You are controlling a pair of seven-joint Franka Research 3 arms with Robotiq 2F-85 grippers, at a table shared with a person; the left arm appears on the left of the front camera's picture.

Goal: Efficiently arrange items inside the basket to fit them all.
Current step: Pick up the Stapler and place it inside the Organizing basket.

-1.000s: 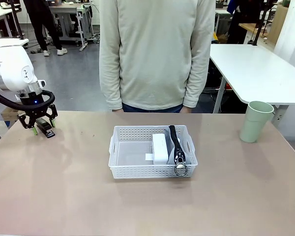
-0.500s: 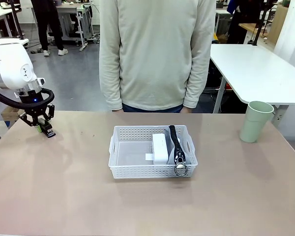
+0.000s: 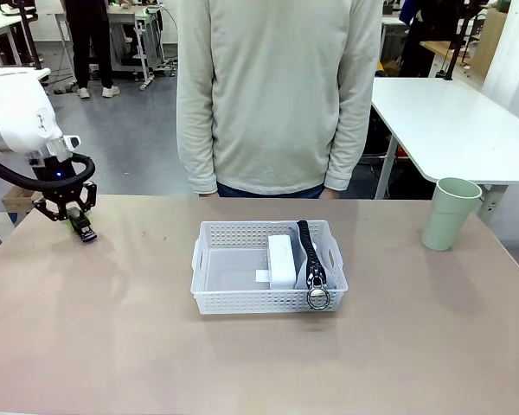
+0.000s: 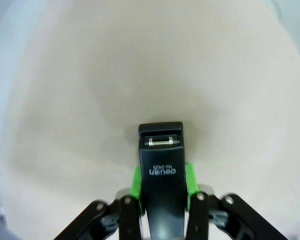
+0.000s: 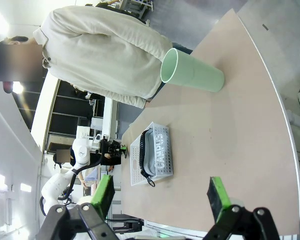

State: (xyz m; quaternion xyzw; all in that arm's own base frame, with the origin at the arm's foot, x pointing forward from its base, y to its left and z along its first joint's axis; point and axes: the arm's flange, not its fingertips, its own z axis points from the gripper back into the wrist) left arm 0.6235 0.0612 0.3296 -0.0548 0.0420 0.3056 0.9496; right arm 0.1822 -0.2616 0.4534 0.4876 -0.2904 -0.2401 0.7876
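Left jaws closed, pinching black stapler at desk's far-left edge | right jaws were spread | step: pickup | next: lift into basket's bare left half

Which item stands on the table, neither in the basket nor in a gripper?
The pale green cup, upright at the right. The left gripper holds the black stapler; white block and zip pouch lie in the basket.

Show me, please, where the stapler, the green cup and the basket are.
stapler (image 4: 161,172), left wrist view, on its black top at the printed label.
green cup (image 3: 450,216), front view, on the middle of its side.
basket (image 3: 242,302), front view, on its perforated front wall.
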